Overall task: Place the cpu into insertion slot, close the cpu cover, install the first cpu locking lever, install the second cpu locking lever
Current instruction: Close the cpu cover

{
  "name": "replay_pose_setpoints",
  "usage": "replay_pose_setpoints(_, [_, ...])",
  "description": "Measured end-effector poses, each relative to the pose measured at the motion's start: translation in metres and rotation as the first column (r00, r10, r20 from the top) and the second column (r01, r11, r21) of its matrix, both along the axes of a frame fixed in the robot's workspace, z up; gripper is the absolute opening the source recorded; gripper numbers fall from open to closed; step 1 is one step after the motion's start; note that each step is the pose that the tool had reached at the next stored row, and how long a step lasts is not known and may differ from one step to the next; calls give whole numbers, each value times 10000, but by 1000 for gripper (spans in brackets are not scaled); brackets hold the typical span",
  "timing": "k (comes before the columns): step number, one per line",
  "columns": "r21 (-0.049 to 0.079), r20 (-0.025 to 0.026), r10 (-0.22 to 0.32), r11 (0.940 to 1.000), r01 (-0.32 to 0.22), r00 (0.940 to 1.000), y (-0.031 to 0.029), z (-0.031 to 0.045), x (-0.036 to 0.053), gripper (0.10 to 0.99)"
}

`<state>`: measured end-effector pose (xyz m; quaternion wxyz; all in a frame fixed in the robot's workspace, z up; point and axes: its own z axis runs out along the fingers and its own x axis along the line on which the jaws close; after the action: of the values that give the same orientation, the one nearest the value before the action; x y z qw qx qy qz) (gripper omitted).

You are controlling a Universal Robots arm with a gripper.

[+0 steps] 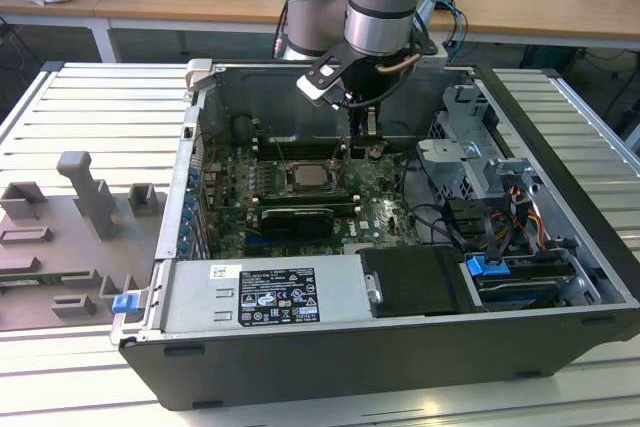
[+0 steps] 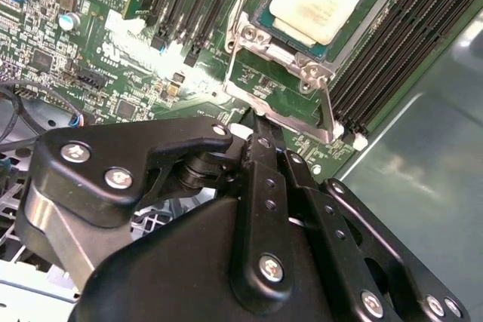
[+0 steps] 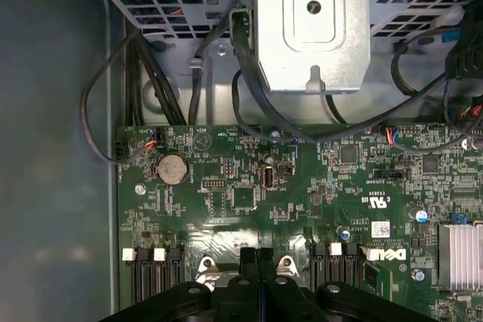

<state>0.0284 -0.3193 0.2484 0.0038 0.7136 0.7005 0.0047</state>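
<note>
The cpu [image 2: 321, 5] lies flat in the insertion slot [image 2: 264, 35], its pale metal face up; in the exterior view the cpu [image 1: 305, 178] is in the middle of the green board. The cpu cover [image 2: 283, 92] is swung open away from the slot, and the board shows through its square cut-out. In the exterior view the cover [image 1: 338, 159] stands up at the slot's right edge. My gripper [image 2: 258, 127] is shut, its fingertips pressed together right at the cover's free edge. The exterior view has the gripper [image 1: 367, 145] just right of the slot, and the first wrist view has it [image 3: 256, 258] above the board.
Long black memory slots [image 2: 400, 43] flank the socket. A black graphics card [image 1: 292, 219] lies in front of it, a power supply [image 1: 265, 292] fills the case front, and a drive cage [image 1: 470, 162] with cables [image 3: 249, 88] stands to the right. Grey fixtures [image 1: 85, 197] sit outside on the exterior view's left.
</note>
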Motion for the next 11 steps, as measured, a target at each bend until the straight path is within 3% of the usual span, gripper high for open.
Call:
replay_pose_setpoints(8, [2, 1, 0, 10000, 0, 10000, 2, -6, -123, 106])
replay_pose_setpoints(11, [1, 1, -1, 10000, 1, 10000, 1, -23, -232, 106])
